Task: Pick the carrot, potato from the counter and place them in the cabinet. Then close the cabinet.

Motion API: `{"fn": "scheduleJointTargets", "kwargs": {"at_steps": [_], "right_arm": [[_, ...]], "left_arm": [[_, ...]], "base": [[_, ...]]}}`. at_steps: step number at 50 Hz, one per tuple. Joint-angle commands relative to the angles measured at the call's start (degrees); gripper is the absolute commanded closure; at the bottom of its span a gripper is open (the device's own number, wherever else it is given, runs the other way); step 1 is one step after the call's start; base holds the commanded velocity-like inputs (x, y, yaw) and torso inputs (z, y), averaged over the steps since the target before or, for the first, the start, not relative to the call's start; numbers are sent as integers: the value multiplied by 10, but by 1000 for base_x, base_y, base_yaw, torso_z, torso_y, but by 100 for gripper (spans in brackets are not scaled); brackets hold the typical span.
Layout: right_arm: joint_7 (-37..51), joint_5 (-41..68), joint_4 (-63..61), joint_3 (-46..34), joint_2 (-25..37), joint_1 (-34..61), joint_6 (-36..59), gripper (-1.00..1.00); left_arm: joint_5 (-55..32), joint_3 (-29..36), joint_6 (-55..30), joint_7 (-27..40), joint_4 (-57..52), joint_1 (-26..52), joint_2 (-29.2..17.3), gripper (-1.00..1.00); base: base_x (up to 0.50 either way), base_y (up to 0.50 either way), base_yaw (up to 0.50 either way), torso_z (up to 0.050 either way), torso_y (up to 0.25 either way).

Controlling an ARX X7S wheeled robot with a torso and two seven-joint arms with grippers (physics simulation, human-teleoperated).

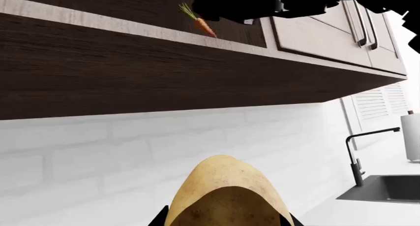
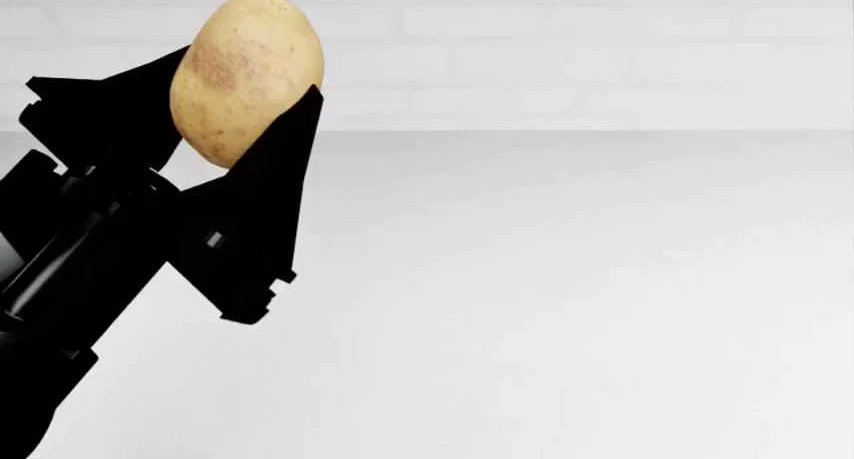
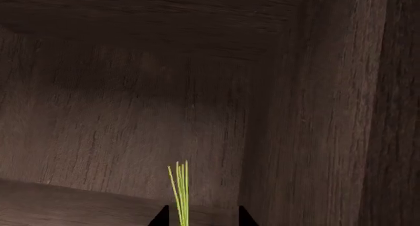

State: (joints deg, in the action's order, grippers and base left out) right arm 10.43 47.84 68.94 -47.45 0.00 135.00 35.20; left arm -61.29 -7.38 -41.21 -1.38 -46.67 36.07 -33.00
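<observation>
From the left wrist view, the oval tan-yellow potato with brown speckles (image 1: 226, 194) sits right in front of the camera, clamped between the two dark fingers of the left gripper (image 1: 226, 221), whose tips just show at either side of it. Above hangs the dark wood wall cabinet (image 1: 164, 68); up at its open mouth the slim orange carrot with its green sprig (image 1: 202, 23) hangs at the cabinet's lip, below a black shape that I take for the right arm. Further right stand pale panelled cabinet doors (image 1: 328, 34), and beyond them a black tap (image 1: 357, 157) over a dark sink (image 1: 387, 186).

In the head view, the left gripper holds the potato up above the smooth white tabletop (image 2: 561, 309), one black finger (image 2: 287, 179) on each flank at its lower half. The potato looks firm, rounded and fairly heavy; I judge a hold across the widest middle is safest, since a smooth oval could squirt out of a low pinch.

In the right wrist view, only green leaf strands (image 3: 180, 191) rise between the tips of the right gripper (image 3: 200, 220), with the cabinet's dark interior behind. The carrot's body is hidden, so I cannot tell how tightly the fingers sit. It looks light, thin and stiff, easily dropped.
</observation>
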Motion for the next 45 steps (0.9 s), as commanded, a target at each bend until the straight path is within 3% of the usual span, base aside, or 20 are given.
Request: {"fn": "scheduleJointTargets", "kwargs": {"at_steps": [1,21,31,45], "right_arm": [[14,-20,13,33,0,0,-3,-100],[-5,-136,-60,84,0,0,-155,-100],[-9,-107,-77,6,1,-1,-210,-100],[143,-41,-455,43,111,-73,-86,-100]], "left_arm": [[-10,-2,3,6,-1,-1,-2,100],[-13,-1,9,6,-5,-8,-6,100],[-20,-3,9,9,-9,-8,-10,100],[-18,-4,14,9,-7,-11,-12,100]], "base": [[0,0,0,0,0],[15,-6,-4,5,0],[0,0,0,0,0],[0,0,0,0,0]]}}
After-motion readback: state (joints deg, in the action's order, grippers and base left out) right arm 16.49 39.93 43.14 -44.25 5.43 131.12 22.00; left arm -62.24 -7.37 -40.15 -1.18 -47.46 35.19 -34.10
